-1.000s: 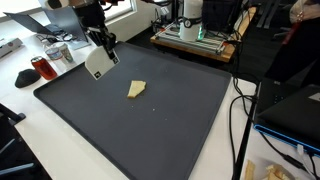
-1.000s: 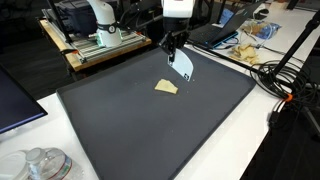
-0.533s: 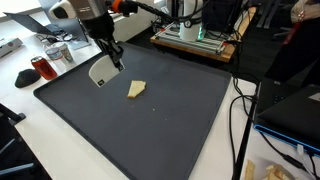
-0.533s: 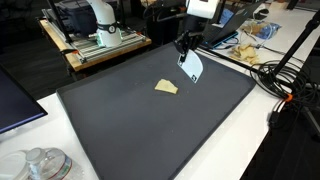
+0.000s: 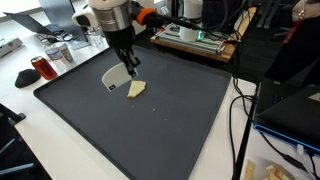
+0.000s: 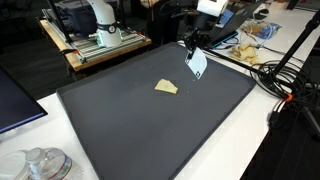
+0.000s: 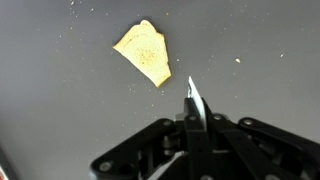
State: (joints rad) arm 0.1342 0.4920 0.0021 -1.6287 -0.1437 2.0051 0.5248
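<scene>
Hand (image 5: 129, 68) clamped on one white card (image 5: 113, 77), near one yellow wedge (image 5: 136, 89) on one dark mat (image 5: 150, 130)

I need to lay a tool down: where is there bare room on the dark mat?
Nearly all the dark mat is bare: the wide stretch from the yellow wedge to the near edge and toward the cables. Crowded: around the wedge, where the pincer holds a white flat piece.

No readable text, labels, brands or numbers anywhere: mat, table clutter and equipment too small and blurred to read.
</scene>
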